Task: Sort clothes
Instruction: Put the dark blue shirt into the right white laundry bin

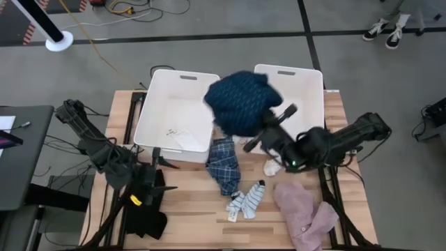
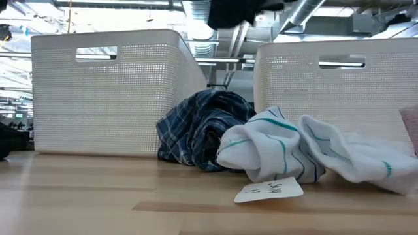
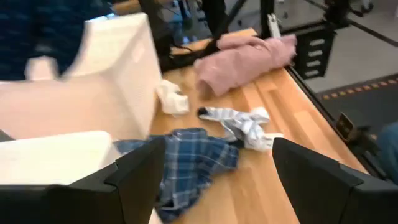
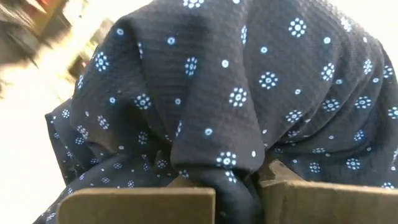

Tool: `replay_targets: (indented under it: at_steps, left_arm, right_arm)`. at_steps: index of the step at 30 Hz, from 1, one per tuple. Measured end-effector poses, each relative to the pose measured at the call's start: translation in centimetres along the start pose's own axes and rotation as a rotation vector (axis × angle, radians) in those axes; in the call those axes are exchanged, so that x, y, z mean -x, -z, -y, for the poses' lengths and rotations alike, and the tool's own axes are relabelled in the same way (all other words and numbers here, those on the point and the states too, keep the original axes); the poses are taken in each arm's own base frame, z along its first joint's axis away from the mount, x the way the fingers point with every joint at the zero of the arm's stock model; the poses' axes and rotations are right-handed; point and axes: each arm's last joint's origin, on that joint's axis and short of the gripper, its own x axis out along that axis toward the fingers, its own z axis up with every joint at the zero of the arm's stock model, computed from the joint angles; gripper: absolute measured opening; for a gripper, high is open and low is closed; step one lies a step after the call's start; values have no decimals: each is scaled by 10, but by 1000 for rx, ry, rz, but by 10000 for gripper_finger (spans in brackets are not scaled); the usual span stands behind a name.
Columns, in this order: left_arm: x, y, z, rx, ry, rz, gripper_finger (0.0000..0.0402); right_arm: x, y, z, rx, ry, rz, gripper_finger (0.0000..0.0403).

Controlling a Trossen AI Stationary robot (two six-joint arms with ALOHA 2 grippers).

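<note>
My right gripper [image 1: 261, 129] is shut on the navy dotted garment [image 1: 242, 101], which hangs in the air over the gap between the two white tubs. The blue plaid garment [image 1: 223, 164] lies on the table against the left tub's near wall. The blue-white striped socks [image 1: 245, 202] lie nearer the front, a small white sock [image 1: 272, 167] beside them, and the pink garment [image 1: 303, 213] at the near right. My left gripper [image 3: 214, 180] stands open at the near left, above the black garment [image 1: 146, 217], and faces the plaid garment [image 3: 186, 165]. My right gripper pinches a bunched fold of the navy dotted garment [image 4: 233, 168] between its two fingers [image 4: 137, 205]. Several layers are gathered there. The garment is lifted clear of the table and tubs and drapes slack beyond the fingers.
The left tub [image 1: 157, 104] holds a scrap of white at its bottom; the right tub [image 1: 306, 87] stands beside it at the table's far side. A paper tag [image 2: 269, 189] lies by the socks. Bare wood shows at the table's near middle [image 1: 202, 223].
</note>
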Motion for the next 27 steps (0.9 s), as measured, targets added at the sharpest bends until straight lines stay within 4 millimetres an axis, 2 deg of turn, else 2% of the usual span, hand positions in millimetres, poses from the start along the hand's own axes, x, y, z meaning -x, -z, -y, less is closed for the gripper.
replay_targets:
  at_steps: [4, 11, 17, 23, 27]
  left_arm:
    - [-6, 4, 9, -5, 55, -31, 282]
    - [-15, 12, 30, -20, 145, -91, 279]
    - [-18, 19, 45, -23, 176, -123, 279]
    - [-13, 20, 52, -2, 207, -126, 279]
    - [-11, 21, 54, 3, 218, -124, 279]
  right_arm:
    - [-9, 8, 16, 66, 43, -112, 32]
    - [-28, 23, 38, 25, 126, -226, 32]
    - [-43, 44, 52, 22, 216, -368, 32]
    - [-37, 66, 68, 1, 214, -427, 32]
    - [-27, 83, 85, -95, 186, -448, 32]
